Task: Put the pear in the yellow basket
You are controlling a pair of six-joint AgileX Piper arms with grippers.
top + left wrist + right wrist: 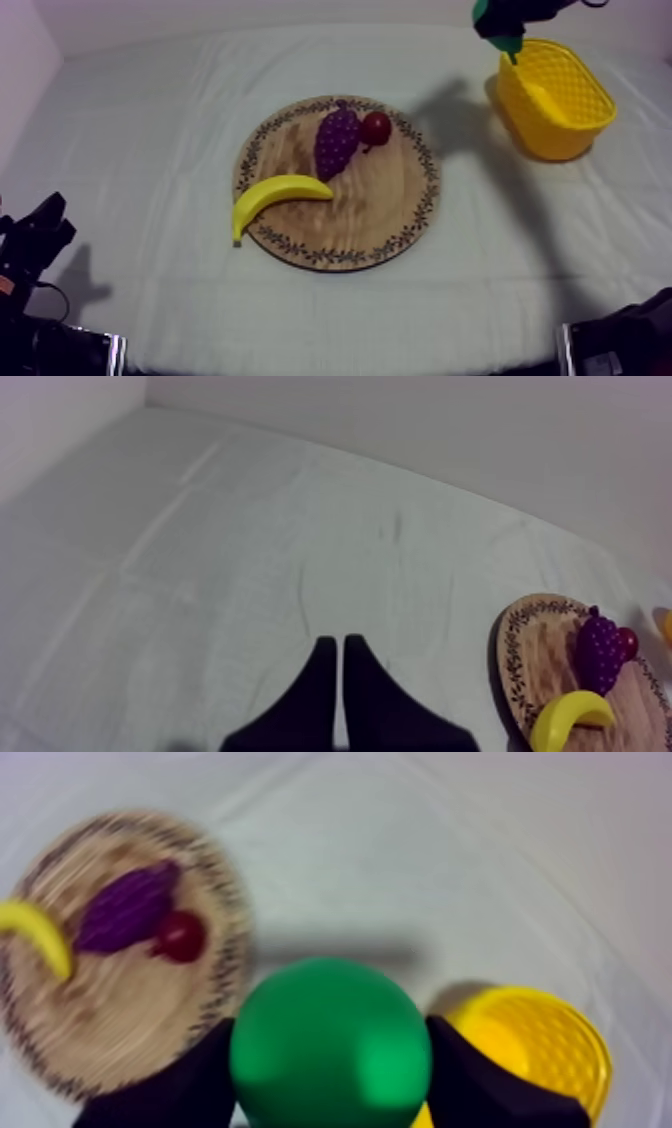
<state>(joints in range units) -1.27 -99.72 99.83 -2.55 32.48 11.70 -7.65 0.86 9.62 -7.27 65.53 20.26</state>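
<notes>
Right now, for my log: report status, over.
Left gripper shut, at rest. Right gripper shut on pear, near yellow basket. Nothing between them.

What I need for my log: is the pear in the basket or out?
Out: the right gripper is shut on the pear, aloft beside the yellow basket.
</notes>
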